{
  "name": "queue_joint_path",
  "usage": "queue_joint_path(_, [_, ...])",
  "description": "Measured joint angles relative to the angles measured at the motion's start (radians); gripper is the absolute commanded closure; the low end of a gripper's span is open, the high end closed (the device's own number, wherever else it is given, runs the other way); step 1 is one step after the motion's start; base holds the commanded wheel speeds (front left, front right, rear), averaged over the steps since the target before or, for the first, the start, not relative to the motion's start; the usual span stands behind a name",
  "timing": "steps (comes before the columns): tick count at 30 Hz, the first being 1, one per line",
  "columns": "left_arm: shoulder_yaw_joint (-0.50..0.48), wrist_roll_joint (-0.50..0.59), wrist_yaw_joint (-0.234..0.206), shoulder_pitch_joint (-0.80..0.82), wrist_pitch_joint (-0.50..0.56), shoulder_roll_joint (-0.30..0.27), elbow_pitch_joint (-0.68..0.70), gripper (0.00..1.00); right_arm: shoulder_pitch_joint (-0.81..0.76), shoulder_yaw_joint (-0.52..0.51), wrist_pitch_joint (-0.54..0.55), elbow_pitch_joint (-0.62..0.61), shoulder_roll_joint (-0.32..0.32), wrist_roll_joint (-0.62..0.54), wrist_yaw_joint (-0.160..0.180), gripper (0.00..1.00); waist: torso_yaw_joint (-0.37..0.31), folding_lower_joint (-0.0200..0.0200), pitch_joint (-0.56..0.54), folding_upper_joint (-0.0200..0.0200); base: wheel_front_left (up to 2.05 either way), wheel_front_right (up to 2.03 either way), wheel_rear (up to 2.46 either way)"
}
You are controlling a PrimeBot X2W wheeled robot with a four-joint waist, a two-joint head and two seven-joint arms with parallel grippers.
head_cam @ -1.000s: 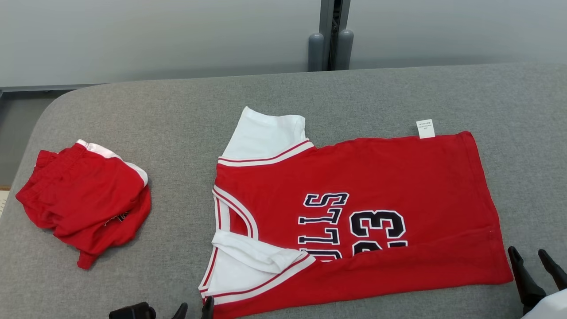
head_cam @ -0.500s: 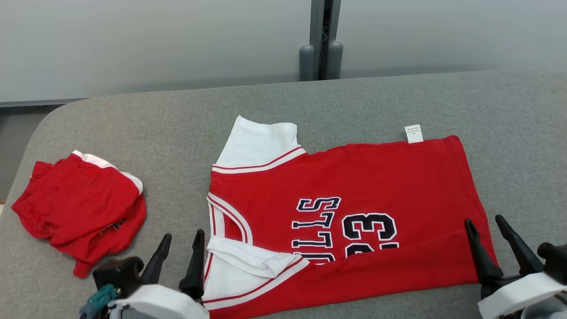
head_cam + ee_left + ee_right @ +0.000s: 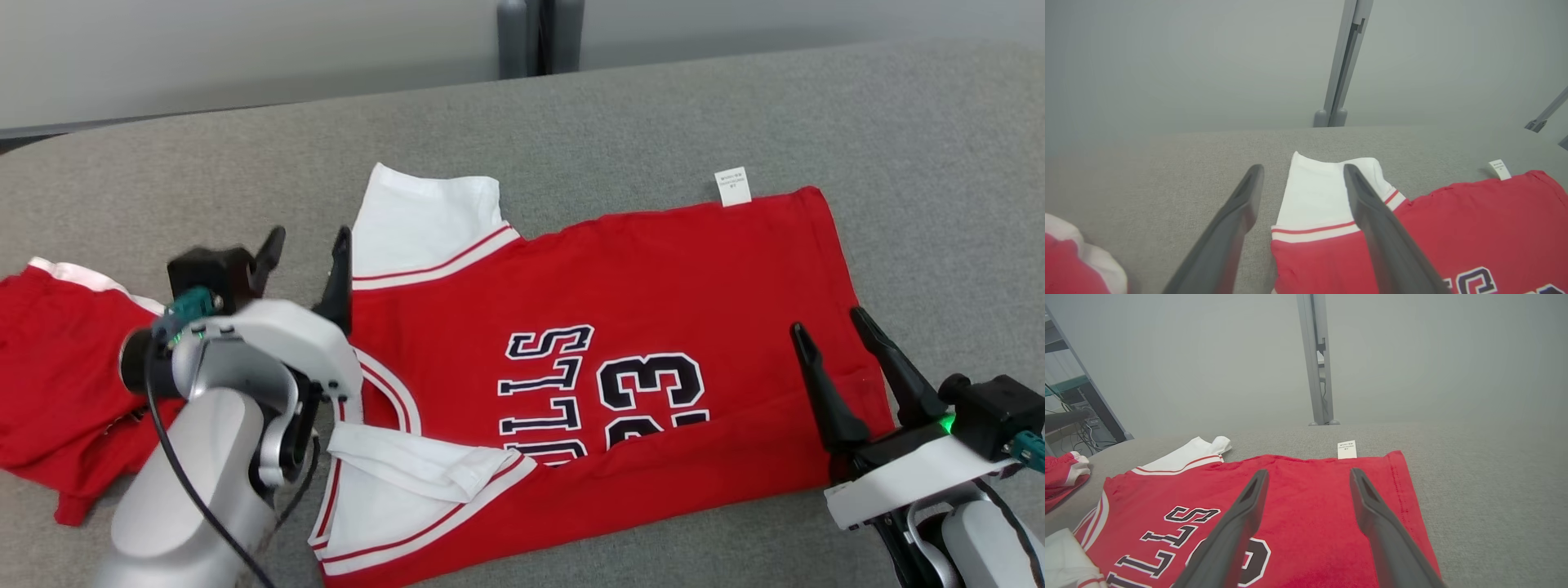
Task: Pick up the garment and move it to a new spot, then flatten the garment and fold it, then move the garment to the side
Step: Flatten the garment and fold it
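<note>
One red jersey (image 3: 620, 327) lies spread on the grey table (image 3: 653, 106), its collar toward the robot's left and its hem toward the right. The near long edge is folded up over the lower part of the black lettering and the number. It has two white sleeves. The far one (image 3: 424, 220) lies flat, and the near one (image 3: 400, 482) is doubled over on itself. One small white label (image 3: 732, 186) sticks out from the jersey's far edge near the hem.

A second red garment (image 3: 49, 384) with white trim lies bunched up, apart from the jersey's collar end. It may be a pair of shorts, but the bundle hides its shape.

Beyond the jersey, past the table's far edge, one grey post (image 3: 539, 33) stands against a pale wall.

The left hand (image 3: 310, 237) hangs beside the jersey's far shoulder. Its forearm rises from below, and its two dark fingers are spread wide with nothing between them. In the left wrist view they frame the far sleeve's edge.

The right hand (image 3: 826, 322) is over the jersey's hem end with its fingers pointing away from the robot, equally wide and holding nothing. Neither hand touches the cloth.
</note>
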State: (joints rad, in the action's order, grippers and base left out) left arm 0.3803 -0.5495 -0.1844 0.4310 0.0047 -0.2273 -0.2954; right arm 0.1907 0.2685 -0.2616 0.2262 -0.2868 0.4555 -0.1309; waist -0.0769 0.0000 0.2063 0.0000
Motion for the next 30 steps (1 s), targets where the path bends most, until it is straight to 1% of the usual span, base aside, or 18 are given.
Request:
queue_joint_path(6, [0.020, 0.040, 0.015, 0.229, 0.049, 0.001, -0.204, 0.00, 0.048, 0.018, 0.000, -0.042, 0.009, 0.000, 0.000, 0.00, -0.041, 0.0000, 0.087, 0.0000, 0.00, 0.00, 0.00])
queue_joint_path(8, [0.021, 0.040, 0.025, 0.290, 0.056, 0.011, -0.269, 0.00, 0.055, 0.014, 0.000, -0.048, 0.009, -0.004, 0.000, 0.00, -0.056, 0.0000, 0.114, 0.0000, 0.00, 0.00, 0.00])
queue_joint_path(12, [0.027, 0.048, 0.034, 0.397, 0.085, 0.014, -0.396, 0.00, 0.074, 0.009, 0.000, -0.059, 0.011, -0.008, 0.000, 0.00, -0.089, 0.0000, 0.162, 0.0000, 0.00, 0.00, 0.00])
queue_joint_path(16, [0.032, 0.057, 0.033, 0.477, 0.118, 0.011, -0.512, 0.00, 0.087, 0.003, 0.000, -0.069, 0.016, -0.009, 0.000, 0.00, -0.120, 0.0000, 0.205, 0.0000, 0.00, 0.00, 0.00])
queue_joint_path(20, [0.046, 0.060, 0.051, 0.549, 0.161, 0.007, -0.597, 0.00, 0.087, 0.001, 0.000, -0.067, 0.019, -0.010, 0.000, 0.00, -0.144, 0.0000, 0.239, 0.0000, 0.00, 0.00, 0.00])
queue_joint_path(23, [0.072, 0.086, 0.051, 0.603, 0.197, 0.005, -0.647, 0.00, 0.087, 0.004, 0.000, -0.065, 0.024, -0.012, 0.000, 0.00, -0.156, 0.0000, 0.255, 0.0000, 0.00, 0.00, 0.00])
queue_joint_path(30, [0.091, 0.090, 0.042, 0.671, 0.305, 0.011, -0.742, 0.00, 0.089, 0.028, 0.000, -0.057, 0.026, -0.014, 0.000, 0.00, -0.177, 0.0000, 0.261, 0.0000, 0.00, 0.00, 0.00])
